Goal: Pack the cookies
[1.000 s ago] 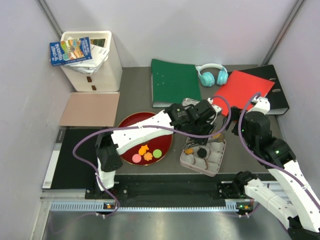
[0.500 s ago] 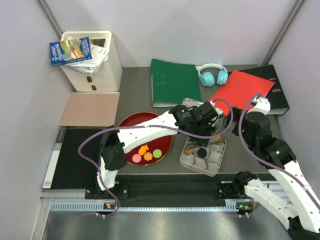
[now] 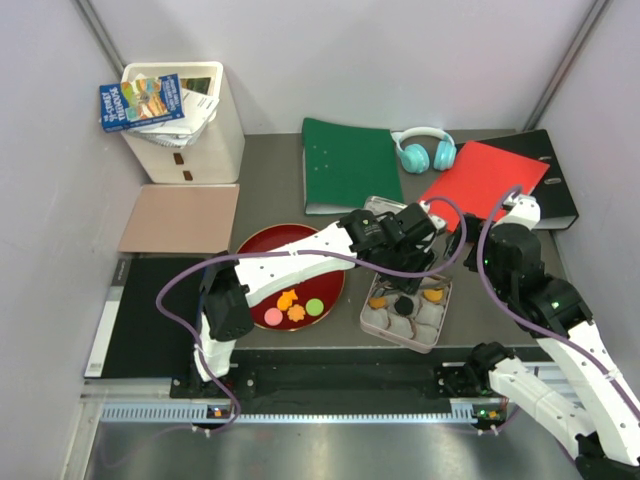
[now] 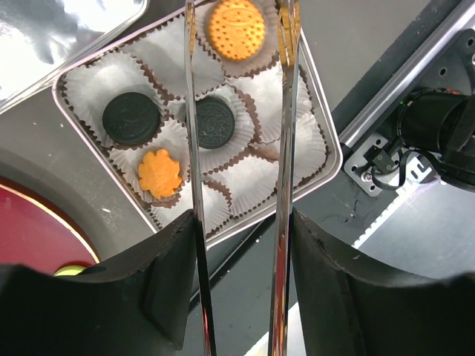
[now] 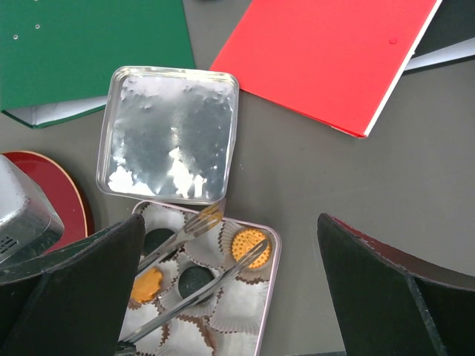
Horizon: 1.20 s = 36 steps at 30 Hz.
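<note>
My left gripper (image 3: 408, 235) is part open with metal tongs (image 4: 194, 148) between its fingers and holds them over the cookie tin (image 3: 364, 318). The tongs' arms stand apart. An orange round cookie (image 4: 236, 30) lies in a paper cup at the tin's far right, under the tong tips (image 5: 249, 247). Two black sandwich cookies (image 4: 132, 119) (image 4: 215, 122) and an orange flower cookie (image 4: 159, 174) sit in other cups. Pink (image 3: 273, 316), green (image 3: 314, 307) and two orange cookies (image 3: 296, 313) lie on the red plate (image 3: 262, 250). My right gripper (image 5: 230, 282) is open and empty above the table, right of the tin.
The tin's lid (image 5: 169, 133) lies just behind the tin. A green folder (image 3: 348, 165), teal headphones (image 3: 426, 148), a red folder (image 3: 485, 180) and a black binder (image 3: 556, 190) lie at the back. A white bin (image 3: 190, 125) with books stands back left, a tan board (image 3: 180, 217) beside it.
The orange round cookie that was held in the tongs above the tin now lies in the tin's far right cup. The left arm shifted slightly right. The right arm has not moved.
</note>
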Each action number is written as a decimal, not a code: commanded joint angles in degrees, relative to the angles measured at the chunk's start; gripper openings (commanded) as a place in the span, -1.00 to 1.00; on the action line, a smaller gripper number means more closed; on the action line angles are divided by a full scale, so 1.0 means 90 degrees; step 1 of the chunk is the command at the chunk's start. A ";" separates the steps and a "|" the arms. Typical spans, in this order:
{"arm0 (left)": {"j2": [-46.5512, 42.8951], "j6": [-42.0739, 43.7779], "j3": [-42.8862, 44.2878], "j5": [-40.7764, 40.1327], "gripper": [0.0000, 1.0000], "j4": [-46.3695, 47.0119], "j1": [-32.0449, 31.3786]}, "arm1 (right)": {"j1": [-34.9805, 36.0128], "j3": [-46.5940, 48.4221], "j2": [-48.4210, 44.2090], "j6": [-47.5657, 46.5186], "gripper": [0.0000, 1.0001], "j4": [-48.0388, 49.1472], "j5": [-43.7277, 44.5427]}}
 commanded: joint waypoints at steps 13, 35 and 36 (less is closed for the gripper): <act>-0.2024 -0.1271 -0.1741 -0.2521 -0.35 -0.0037 0.0223 | -0.0071 0.0108 0.0007 0.0030 0.98 0.0292 -0.0108; -0.4480 -0.2259 -0.4644 -0.3833 -0.31 -0.0255 0.5808 | 0.0134 -0.0594 0.0163 0.0283 0.98 0.0800 -0.0772; -0.4208 -0.2336 -0.4673 -0.3842 -0.32 0.0018 0.5926 | 0.0134 -0.0614 0.0153 0.0293 0.98 0.0800 -0.0772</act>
